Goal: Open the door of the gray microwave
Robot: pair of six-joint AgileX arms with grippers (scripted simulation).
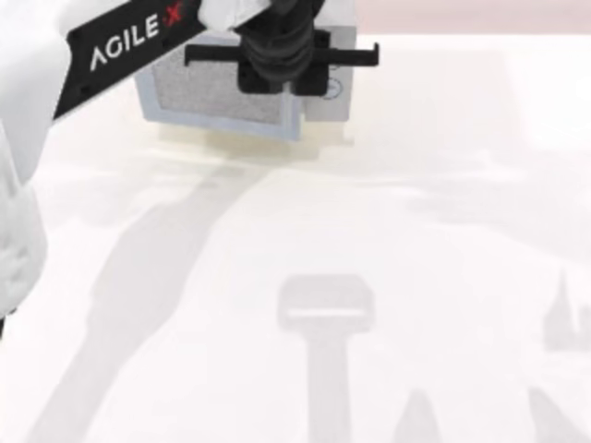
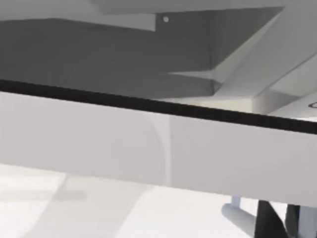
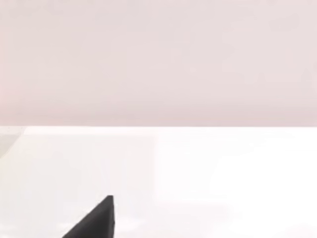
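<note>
The gray microwave point(image 1: 329, 103) stands at the table's far edge, left of centre. Its door point(image 1: 217, 92), with the speckled window, hangs slightly askew from the body. My left arm reaches over it, and the left gripper point(image 1: 277, 66) sits at the door's right edge beside the knob panel. In the left wrist view the door point(image 2: 148, 144) is a pale band with a dark top edge, and the shadowed inside of the microwave point(image 2: 124, 59) shows beyond it. The thin handle point(image 2: 238, 217) runs in between the dark fingers of the left gripper point(image 2: 280, 223), which is shut on it. My right gripper point(image 3: 96, 223) is parked, out of the top view.
The white table point(image 1: 416, 231) stretches in front of the microwave with only arm shadows on it. A pale pink wall point(image 3: 158, 59) rises behind the table's far edge.
</note>
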